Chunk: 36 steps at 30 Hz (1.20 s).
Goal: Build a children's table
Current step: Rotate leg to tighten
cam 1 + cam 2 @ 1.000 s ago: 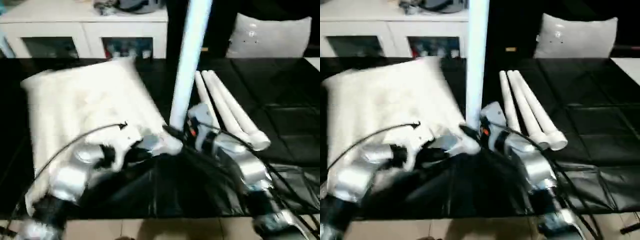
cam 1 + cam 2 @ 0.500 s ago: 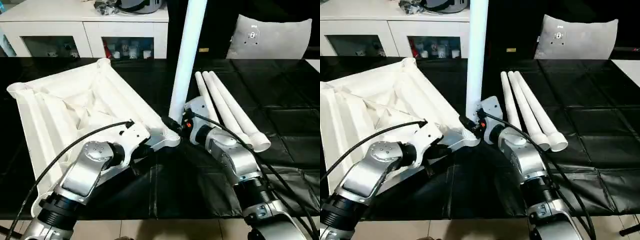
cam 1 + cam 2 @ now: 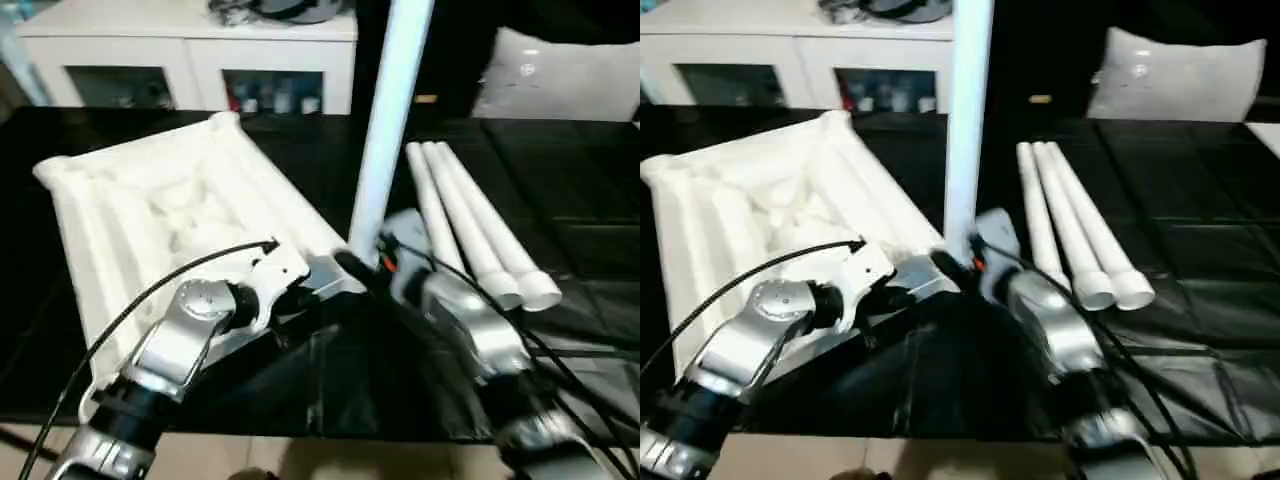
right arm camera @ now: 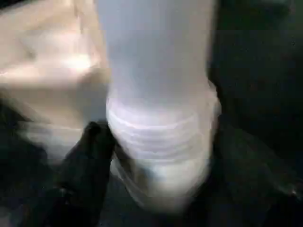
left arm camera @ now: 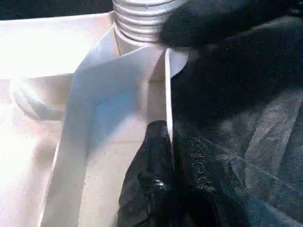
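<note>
Standing upright in the corner socket of the table top [image 3: 150,210], one leg [image 3: 385,130] rose between the two grippers, its threaded base seated at the near right corner. The left gripper [image 5: 165,156] had its jaws pressed together on the thin rim wall of the top just below that socket, pinching it. The right gripper [image 4: 156,156] sat at the leg's threaded base with a dark finger [image 4: 87,156] on either side; the blur left it unclear whether those jaws gripped the leg or stood apart from it.

The likely trouble was the leg tipping or cross-threading: if the right jaws let go before the thread had caught, the tall tube could lean out of the socket and topple toward the three spare legs [image 3: 470,225] lying just beyond the right jaws. A slip of the left pinch would let the top skid on the black cover.

The only container was the white cabinet [image 3: 190,60] far beyond both grippers; small items showed dimly behind its glass doors.
</note>
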Motion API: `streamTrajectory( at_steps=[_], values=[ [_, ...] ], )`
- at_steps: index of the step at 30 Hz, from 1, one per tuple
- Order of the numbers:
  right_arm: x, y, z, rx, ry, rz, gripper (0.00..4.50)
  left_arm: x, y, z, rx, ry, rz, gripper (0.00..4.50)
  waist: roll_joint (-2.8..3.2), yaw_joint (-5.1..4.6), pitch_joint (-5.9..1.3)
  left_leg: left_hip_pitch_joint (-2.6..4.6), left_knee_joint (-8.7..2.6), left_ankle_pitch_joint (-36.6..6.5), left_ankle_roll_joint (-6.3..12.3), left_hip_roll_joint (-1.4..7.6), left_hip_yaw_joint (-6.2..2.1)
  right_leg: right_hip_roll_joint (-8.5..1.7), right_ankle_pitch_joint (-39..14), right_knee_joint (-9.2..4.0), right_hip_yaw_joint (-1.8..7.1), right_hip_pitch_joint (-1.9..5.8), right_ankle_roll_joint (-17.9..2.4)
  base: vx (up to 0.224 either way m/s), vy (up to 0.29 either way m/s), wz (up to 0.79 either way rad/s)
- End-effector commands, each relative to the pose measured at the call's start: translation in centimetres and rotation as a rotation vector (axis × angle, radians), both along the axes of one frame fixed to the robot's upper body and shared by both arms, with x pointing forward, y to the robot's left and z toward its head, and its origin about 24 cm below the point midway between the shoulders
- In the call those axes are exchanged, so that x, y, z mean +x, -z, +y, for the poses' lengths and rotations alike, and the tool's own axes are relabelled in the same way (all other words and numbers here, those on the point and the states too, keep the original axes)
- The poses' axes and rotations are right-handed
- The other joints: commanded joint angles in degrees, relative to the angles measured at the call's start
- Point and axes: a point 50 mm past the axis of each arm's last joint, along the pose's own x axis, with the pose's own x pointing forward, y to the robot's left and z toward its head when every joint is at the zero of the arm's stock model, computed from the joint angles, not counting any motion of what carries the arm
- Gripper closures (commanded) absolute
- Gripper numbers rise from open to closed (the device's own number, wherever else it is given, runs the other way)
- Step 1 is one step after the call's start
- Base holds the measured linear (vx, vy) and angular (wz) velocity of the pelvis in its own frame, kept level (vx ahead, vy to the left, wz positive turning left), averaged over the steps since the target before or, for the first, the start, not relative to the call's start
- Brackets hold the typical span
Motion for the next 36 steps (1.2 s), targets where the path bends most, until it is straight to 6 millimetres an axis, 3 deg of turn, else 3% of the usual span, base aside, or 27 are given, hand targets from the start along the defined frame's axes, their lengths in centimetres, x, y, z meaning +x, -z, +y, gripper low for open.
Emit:
streamTrajectory(
  at_steps=[1,4,5,8,10,17,18,27,33,36],
  values=[
    [-0.9,0.0,-0.8,-0.006,-0.066,0.005,0.69,0.9,-1.2,0.4,0.005,0.016,-0.065,4.50,0.17,0.12,-3.50,0.70,-3.58,-10.4,2.43,4.69,-1.92,-5.57,0.5,-4.17,3.11,2.21,-12.6,0.000,0.000,0.00],
    [-1.1,-0.3,-1.4,-0.008,-0.087,-0.008,0.37,1.0,-1.1,0.4,0.008,0.044,-0.065,4.50,0.09,-0.14,-3.62,0.33,-3.34,-8.0,3.86,4.64,-2.05,-5.63,2.7,-3.71,2.81,2.42,-13.9,0.000,0.000,0.00],
    [-1.3,-0.9,-1.9,-0.006,-0.114,-0.026,0.32,0.9,-0.9,0.4,0.015,0.083,-0.059,4.50,0.32,-0.35,-3.75,0.33,-3.10,-7.5,4.49,4.60,-1.99,-5.63,3.3,-3.67,2.78,2.39,-14.3,0.000,0.000,0.00],
    [-1.5,-2.3,-3.1,-0.008,-0.174,-0.058,0.07,0.8,-0.6,0.7,0.045,0.180,-0.047,4.50,0.41,-0.06,-4.11,0.08,-2.47,-3.3,7.14,4.73,-2.02,-5.35,10.1,-2.80,2.55,2.31,-14.6,0.000,0.000,0.00],
    [-1.6,-3.0,-3.4,-0.020,-0.215,-0.063,0.07,0.7,-0.3,0.9,0.069,0.244,-0.037,4.50,0.60,0.29,-4.05,0.26,-2.34,-4.4,7.96,4.84,-1.93,-5.49,9.4,-2.93,2.48,2.11,-14.8,0.000,0.000,0.00],
    [-1.3,-3.9,-3.7,-0.072,-0.308,-0.056,0.07,0.0,0.0,1.6,0.119,0.410,0.012,4.50,0.81,1.38,-3.98,0.63,-2.63,-8.1,4.87,5.31,-1.80,-5.60,3.6,-2.88,2.41,1.78,-15.4,0.000,0.000,0.00],
    [-1.3,-4.0,-3.6,-0.093,-0.346,-0.049,0.07,-0.2,-0.1,1.6,0.118,0.461,0.025,4.50,0.59,1.51,-3.98,0.65,-2.64,-8.0,4.67,5.34,-1.79,-5.70,3.7,-2.88,2.44,1.78,-15.5,0.000,0.000,0.00],
    [-1.5,-3.9,-2.5,-0.103,-0.480,-0.004,0.07,-0.4,-0.4,1.2,0.130,0.602,0.042,4.50,0.66,2.38,-4.09,0.55,-2.34,-8.1,4.37,5.28,-1.73,-5.83,2.5,-2.63,2.45,1.60,-15.5,0.000,0.000,0.00],
    [-1.3,-3.6,-1.9,-0.090,-0.510,0.019,0.77,-0.1,-0.5,1.3,0.143,0.612,0.039,4.50,0.62,2.22,-3.94,0.51,-2.40,-10.0,3.15,5.20,-1.73,-5.85,-1.1,-2.87,2.50,1.53,-15.4,0.000,0.000,0.00],
    [-1.3,-3.5,-1.7,-0.067,-0.524,0.042,0.90,-0.1,-0.4,1.5,0.143,0.612,0.048,4.50,0.56,2.33,-4.07,0.44,-2.34,-9.3,3.17,5.22,-1.74,-5.86,-0.8,-2.73,2.50,1.62,-15.2,0.000,0.000,0.00]
  ],
)
